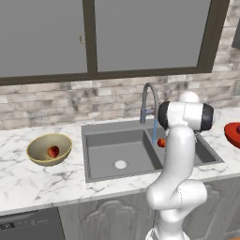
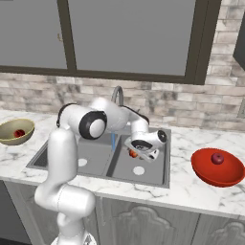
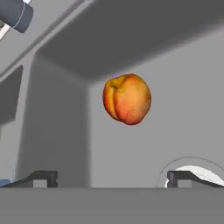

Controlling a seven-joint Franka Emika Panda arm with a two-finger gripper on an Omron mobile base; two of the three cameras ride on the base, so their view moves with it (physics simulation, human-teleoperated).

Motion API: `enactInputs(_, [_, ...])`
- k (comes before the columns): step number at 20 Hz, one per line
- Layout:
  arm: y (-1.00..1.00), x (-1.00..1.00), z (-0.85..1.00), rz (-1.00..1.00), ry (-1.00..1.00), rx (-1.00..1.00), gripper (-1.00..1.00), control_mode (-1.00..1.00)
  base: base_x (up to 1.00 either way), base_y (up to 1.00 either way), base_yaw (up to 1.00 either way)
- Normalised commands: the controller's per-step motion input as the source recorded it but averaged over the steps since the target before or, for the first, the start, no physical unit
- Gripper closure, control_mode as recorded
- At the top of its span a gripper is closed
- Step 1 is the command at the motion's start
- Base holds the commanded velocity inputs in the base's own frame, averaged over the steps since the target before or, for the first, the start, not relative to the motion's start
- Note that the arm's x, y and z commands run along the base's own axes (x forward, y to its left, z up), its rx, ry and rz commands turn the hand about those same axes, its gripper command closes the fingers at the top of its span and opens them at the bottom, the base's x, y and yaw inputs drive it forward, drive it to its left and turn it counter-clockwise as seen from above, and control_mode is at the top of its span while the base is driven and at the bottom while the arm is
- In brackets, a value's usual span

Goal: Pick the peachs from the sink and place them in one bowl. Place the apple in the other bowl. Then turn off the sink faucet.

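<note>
One peach (image 3: 127, 99) lies in the smaller right basin of the sink (image 2: 153, 165), a short way ahead of my gripper (image 3: 113, 178). The two fingertips (image 3: 43, 178) stand wide apart and open, holding nothing. From the right base view, the gripper (image 2: 137, 154) hangs low in that basin right beside the peach (image 2: 133, 153). A second peach (image 1: 53, 151) rests in the tan bowl (image 1: 36, 151) on the left counter. The apple (image 2: 217, 158) sits in the red bowl (image 2: 215, 173) on the right counter. The faucet (image 1: 150, 101) runs, with a blue stream falling from its spout.
A round pale drain (image 1: 120, 164) marks the floor of the wider left basin, and another drain (image 3: 192, 168) lies near my right fingertip. The basin walls close in around the hand. A brick backsplash and a dark window rise behind the sink.
</note>
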Motion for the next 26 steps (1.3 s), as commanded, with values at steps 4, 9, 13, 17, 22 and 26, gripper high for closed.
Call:
enactInputs(4, [-0.02, 0.84, -0.35, 0.0, -0.01, 0.06, -1.0, -1.0, 0.0, 0.0, 0.0])
enactInputs(9, [0.0, 0.65, -0.42, 0.0, -0.02, 0.02, -1.0, -1.0, 0.0, 0.0, 0.0])
enactInputs(13, [0.07, 0.3, -0.58, 0.0, -0.01, 0.0, -1.0, -1.0, 0.0, 0.0, 0.0])
enactInputs(17, [0.28, 0.0, -0.4, 0.0, 0.0, 0.0, -1.0, -1.0, 0.0, 0.0, 0.0])
enactInputs(22, [0.4, -0.43, -0.19, -0.01, 0.0, 0.0, -1.0, -1.0, 0.0, 0.0, 0.0])
enactInputs(26, [0.49, -0.26, -0.44, -0.03, 0.0, 0.0, -1.0, -1.0, 0.0, 0.0, 0.0])
